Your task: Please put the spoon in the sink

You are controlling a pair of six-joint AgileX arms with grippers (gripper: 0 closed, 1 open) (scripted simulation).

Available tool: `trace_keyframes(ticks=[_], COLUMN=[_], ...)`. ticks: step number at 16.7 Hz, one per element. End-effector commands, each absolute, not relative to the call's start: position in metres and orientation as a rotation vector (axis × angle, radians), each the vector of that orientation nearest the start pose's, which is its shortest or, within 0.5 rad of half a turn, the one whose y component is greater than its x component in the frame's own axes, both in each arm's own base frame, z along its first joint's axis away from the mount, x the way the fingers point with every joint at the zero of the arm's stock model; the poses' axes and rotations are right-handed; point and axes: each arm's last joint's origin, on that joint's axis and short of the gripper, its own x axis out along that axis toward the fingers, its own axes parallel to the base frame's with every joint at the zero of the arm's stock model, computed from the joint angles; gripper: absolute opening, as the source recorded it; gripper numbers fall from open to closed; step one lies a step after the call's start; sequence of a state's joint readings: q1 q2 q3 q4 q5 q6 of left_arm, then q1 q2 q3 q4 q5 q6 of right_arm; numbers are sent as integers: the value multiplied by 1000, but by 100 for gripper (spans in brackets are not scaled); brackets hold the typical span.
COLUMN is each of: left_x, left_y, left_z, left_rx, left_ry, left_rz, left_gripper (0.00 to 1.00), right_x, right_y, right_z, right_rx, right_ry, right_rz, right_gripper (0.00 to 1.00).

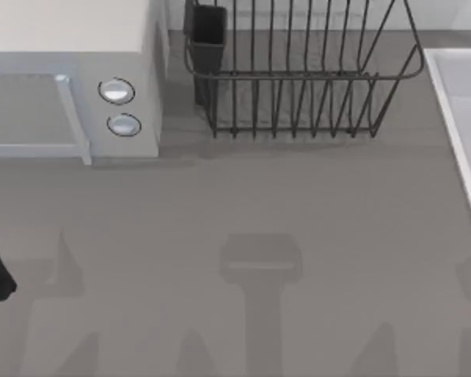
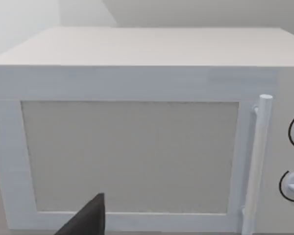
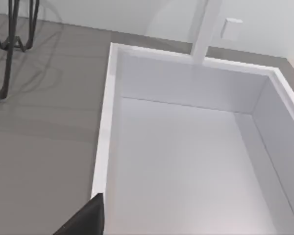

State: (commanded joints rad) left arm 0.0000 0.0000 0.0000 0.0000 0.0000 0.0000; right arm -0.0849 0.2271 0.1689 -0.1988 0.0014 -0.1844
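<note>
The sink (image 1: 461, 102) is sitting at the tabletop's (image 1: 243, 204) right edge, near the dish rack (image 1: 298, 71); a microwave (image 1: 71, 94) is standing far left. No spoon is showing, so I cannot tell where it is lying. Being tiny, it is likely light, stiff and slippery, best pinched mid-handle. Whether either tool is open, I cannot tell.

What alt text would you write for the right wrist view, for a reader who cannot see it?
A pale grey-white sink with a lighter raised rim, seen from above, its basin bare. Grey countertop lies beside it, with black wire legs of a dish rack at the far edge. A dark part of the right gripper pokes in near the rim.
</note>
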Motion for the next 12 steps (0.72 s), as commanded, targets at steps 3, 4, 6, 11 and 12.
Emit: trace_keyframes(ticks=[3,4,6,11,12], left_x=[106,106,106,106,106], left_y=[-1,-1,-1,-1,-1], left_z=[160,160,160,160,160], left_rx=[0,0,0,0,0], left_ry=[0,0,0,0,0], left_rz=[0,0,0,0,0], left_gripper=[100,100,100,100,100], right_x=[126,132,146,178,184], right_y=[-21,-25,-36,-66,-72], right_z=[190,191,193,195,195], right_rx=[-294,-328,-379,-425,-424], right_ry=[565,681,908,1327,1381], right_rz=[-58,-42,12,217,260], right_gripper=[100,100,100,100,100])
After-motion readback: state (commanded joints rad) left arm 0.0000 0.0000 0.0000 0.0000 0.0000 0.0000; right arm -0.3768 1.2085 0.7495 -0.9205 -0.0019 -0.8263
